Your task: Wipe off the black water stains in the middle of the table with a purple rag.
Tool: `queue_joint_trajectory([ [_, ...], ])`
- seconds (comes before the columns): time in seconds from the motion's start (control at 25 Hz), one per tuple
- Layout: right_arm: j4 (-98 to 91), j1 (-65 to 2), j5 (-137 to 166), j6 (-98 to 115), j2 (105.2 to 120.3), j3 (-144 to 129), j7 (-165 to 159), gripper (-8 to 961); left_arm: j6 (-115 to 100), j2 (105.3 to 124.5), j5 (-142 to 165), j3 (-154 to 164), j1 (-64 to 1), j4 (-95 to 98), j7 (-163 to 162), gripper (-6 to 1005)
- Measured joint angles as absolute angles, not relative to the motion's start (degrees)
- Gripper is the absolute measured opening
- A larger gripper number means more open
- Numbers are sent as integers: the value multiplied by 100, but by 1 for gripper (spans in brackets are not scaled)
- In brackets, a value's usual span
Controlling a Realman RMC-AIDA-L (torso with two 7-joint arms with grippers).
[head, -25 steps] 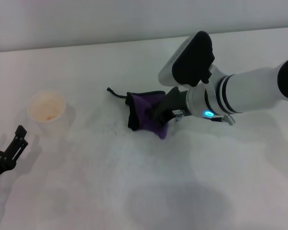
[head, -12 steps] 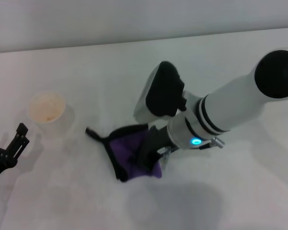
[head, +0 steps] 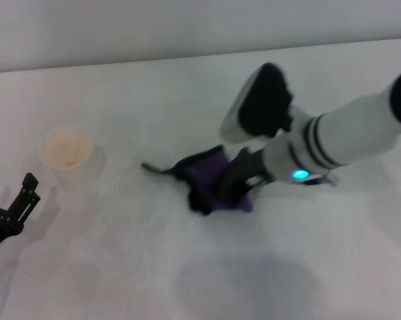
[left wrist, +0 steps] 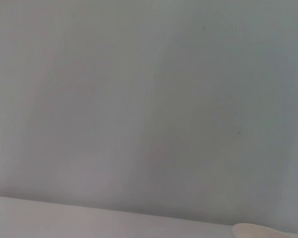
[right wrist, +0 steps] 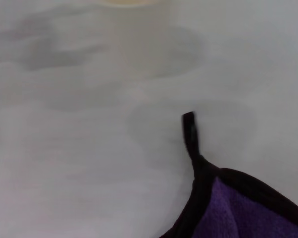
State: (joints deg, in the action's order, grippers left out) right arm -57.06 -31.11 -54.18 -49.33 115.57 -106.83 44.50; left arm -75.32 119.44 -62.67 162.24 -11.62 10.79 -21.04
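We've got the right gripper point(head: 232, 190) clamped on the purple rag point(head: 210, 175) mid-table point(head: 120, 267); left gripper point(head: 10, 213), jaws apart, sits at the left edge; no readable labels.

A plain robot test bench, most likely a lab: a broad bare white table point(head: 120, 267) runs to a blank pale wall point(head: 120, 30) at the far side. A white paper cup point(head: 66, 151) stands at the left. No household furnishings appear.
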Motion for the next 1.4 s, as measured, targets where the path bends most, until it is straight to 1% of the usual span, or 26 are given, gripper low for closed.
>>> queue_joint_trajectory([
  [0.24,-5750,-2856,-5115,-5099,11518,-9925,4709,63,-7533,11944,-6266,16224,-1162,1081,-2106,887],
  [0.48,-5910,-2695,-5160,-5466,11523,-9536,4899,66,-7532,11944,-6266,16224,-1171,1081,-2098,888],
  [1.0,-6093,-2607,-5531,-5547,11565,-9678,5566,71,-7591,11944,-6318,16224,-1168,1081,-2117,887],
  [1.2,-6136,-2549,-5672,-5446,11553,-9629,5656,245,-7598,11944,-6327,16224,-1169,1081,-2120,887],
  [1.4,-6391,-2476,-5823,-5511,11533,-9337,5666,361,-7607,11937,-6344,16224,-1159,1080,-2119,887],
])
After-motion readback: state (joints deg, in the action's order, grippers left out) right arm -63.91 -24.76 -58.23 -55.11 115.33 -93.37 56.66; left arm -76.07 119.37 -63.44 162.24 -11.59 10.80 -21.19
